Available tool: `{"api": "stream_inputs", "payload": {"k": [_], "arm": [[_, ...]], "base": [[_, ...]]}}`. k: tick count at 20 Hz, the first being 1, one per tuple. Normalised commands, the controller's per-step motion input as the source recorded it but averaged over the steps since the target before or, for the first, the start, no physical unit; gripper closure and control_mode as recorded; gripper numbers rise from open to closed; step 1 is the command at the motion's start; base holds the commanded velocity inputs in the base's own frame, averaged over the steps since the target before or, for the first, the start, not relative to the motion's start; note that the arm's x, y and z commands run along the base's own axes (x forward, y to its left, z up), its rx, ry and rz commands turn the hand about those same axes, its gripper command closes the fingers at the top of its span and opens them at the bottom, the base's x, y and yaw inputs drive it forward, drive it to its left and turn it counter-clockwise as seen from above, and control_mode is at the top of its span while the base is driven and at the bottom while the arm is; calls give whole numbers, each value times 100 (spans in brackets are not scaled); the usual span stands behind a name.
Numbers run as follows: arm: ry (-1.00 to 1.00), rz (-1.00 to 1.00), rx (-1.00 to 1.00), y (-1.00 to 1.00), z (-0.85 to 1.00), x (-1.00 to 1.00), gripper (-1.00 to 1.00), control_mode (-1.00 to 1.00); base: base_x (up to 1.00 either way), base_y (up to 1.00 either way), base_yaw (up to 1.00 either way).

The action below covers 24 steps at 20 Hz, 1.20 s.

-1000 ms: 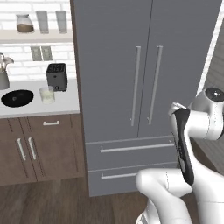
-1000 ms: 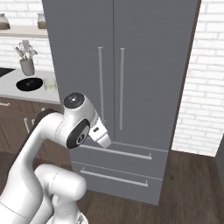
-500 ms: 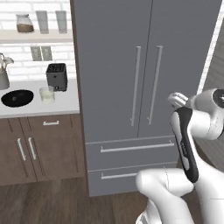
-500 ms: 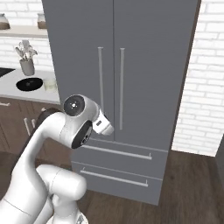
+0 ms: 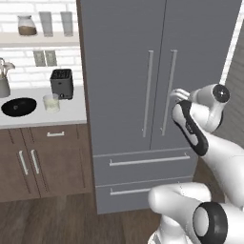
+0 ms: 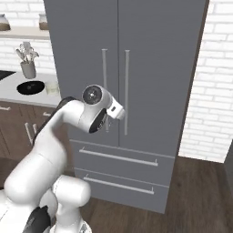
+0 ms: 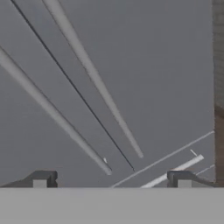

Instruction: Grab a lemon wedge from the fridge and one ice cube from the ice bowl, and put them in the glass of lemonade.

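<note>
Closing on fridge point(image 7: 131, 52): fingers point(image 7: 41, 178) spread wide, empty, door handles point(image 7: 94, 78) now just ahead; doors still shut.

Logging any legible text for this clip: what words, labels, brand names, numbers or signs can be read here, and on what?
None. No readable text shows in any view.
Fridge: plain grey doors and drawers, no badge or logo.
Toaster: no visible marking.
Jar on the shelf: no label seen.
Black bowl and glass of lemonade: unmarked.
Gripper: fingers apart, no lettering.
</note>
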Motion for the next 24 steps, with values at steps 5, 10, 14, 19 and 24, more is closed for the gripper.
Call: {"api": "stream_inputs", "payload": {"k": [5,10,14,19,24], "arm": [[31,0,-26,-21,26,69,-100,-100],[3,0,-5,-4,0,11,-100,-100],[-20,27,0,-45,-37,6,-100,-100],[-28,30,-1,-10,-39,37,-100,-100],[-5,7,-5,4,-7,58,-100,-100]], "base": [[0,0,0],[0,0,0],[0,0,0],[0,0,0],[0,0,0]]}}
